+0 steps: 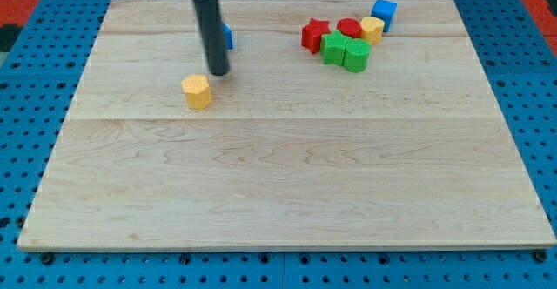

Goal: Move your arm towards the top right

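Pale wooden board (287,184) on a blue pegboard bench (26,80). The arm's straight dark rod comes down from the view's top; the tip (218,72) rests on the board in its upper left part. No jaws on this tool: a bare rod, holding nothing.

Small yellow hexagonal wooden block (197,90) sits just below and left of the tip, seemingly apart. A blue block (228,36), shape unclear, is mostly hidden behind the rod, at its right side.

Target region, the board's top right, holds a tight cluster: red star block (314,35), red round block (350,27), two green blocks (345,51) touching, a second yellow block (372,30), blue cube (384,13).

Risks, as judged:
- Straight diagonal travel likely catches the hidden blue block and drags it along.
- Further on, the rod would plough into the cluster, scattering it or shoving the blue cube off the top edge.
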Controlling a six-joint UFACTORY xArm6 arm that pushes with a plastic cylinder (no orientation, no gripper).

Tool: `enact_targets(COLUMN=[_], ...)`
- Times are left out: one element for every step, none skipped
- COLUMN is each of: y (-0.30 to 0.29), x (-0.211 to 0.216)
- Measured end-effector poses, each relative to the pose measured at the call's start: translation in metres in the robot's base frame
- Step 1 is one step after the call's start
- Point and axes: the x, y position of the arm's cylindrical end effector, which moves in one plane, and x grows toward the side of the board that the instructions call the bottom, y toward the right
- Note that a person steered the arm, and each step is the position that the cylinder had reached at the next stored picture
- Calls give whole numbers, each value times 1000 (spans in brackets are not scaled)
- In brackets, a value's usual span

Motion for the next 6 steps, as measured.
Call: enact_targets(y=[0, 0, 97, 229, 318, 284], x=[1, 2, 20, 33, -27, -92])
